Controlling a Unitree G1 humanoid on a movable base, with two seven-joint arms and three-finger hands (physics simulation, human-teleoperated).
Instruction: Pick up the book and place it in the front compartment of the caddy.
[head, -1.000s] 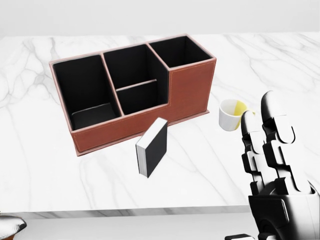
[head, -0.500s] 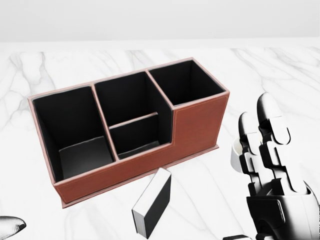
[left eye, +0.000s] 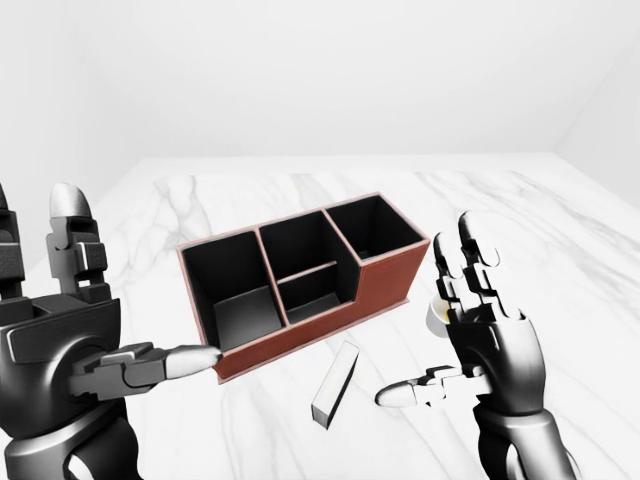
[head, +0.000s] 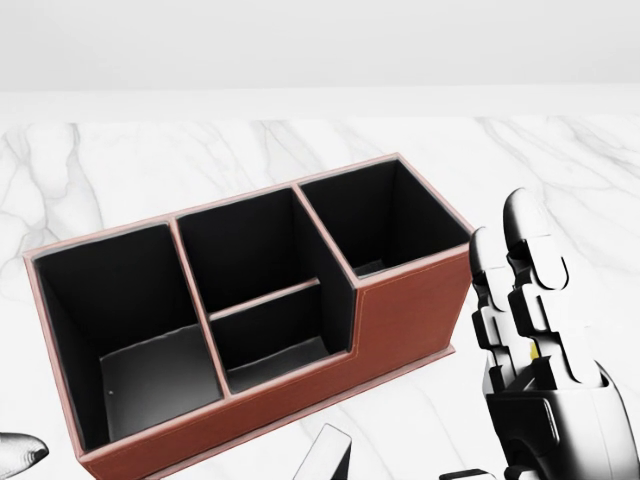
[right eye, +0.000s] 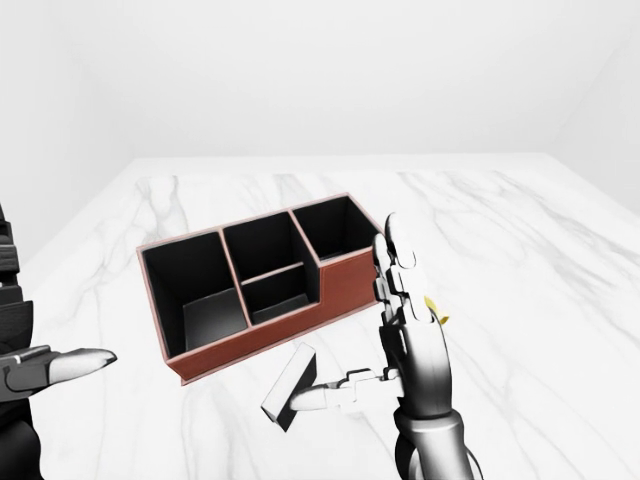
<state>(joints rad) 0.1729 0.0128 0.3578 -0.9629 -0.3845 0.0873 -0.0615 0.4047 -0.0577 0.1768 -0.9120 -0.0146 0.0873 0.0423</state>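
Left-eye view, nearest: left hand at 8 o'clock, palm up-turned toward the scene, two fingers upright, thumb pointing right at the caddy's near left corner. Hand spread open, nothing held.

Right hand at 4 o'clock, fingers upright and slightly fanned, thumb extended left toward the book. Open, empty, not touching the book.

Book at 6 o'clock, between the two hands, standing on edge on the marble table, leaning, just below the caddy's near wall and apart from it.

Cup mostly hidden behind the right fingers, just right of the caddy.

Caddy at centre, brown outside, black inside, set askew; all compartments show only dark lining.
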